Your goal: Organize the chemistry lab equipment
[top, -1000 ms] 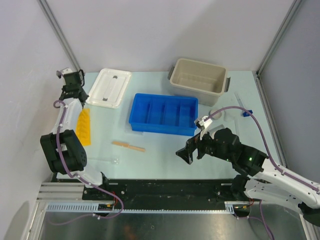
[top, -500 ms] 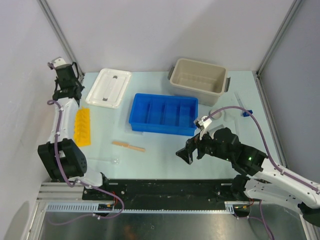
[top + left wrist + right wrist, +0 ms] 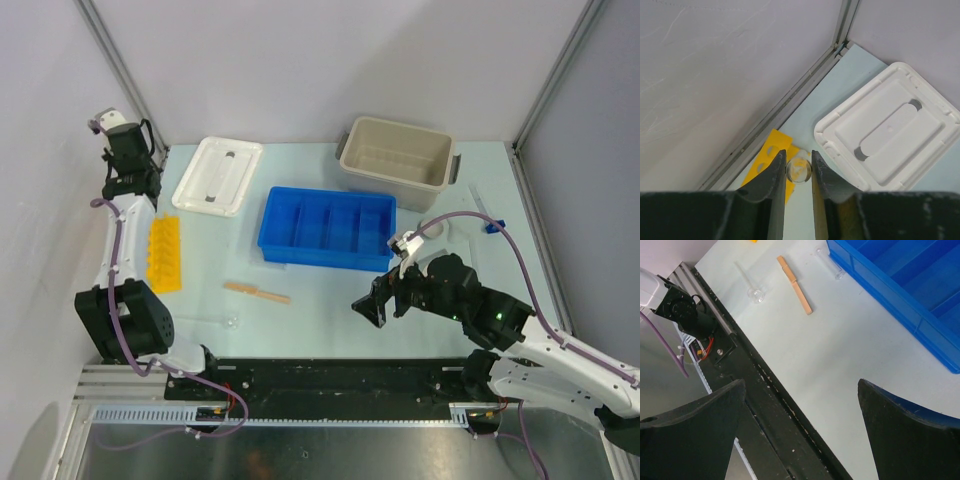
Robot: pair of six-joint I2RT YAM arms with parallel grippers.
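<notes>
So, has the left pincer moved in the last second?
Yes. In the top view the left pincer has drifted left, away from the white lid and toward the left wall.

Has the look of a robotics lab cell. Boxed in by plain grey panels on aluminium posts (image 3: pixel 120 70) at upper left and upper right. Left arm (image 3: pixel 122 228) and right arm (image 3: pixel 470 300) bolted to a black rail (image 3: pixel 340 380) along the bottom. On the pale table (image 3: pixel 330 320), bench-chemistry kit: clear glass tube (image 3: pixel 230 322), yellow rack (image 3: pixel 166 253), blue divided tray (image 3: pixel 328 228).
</notes>
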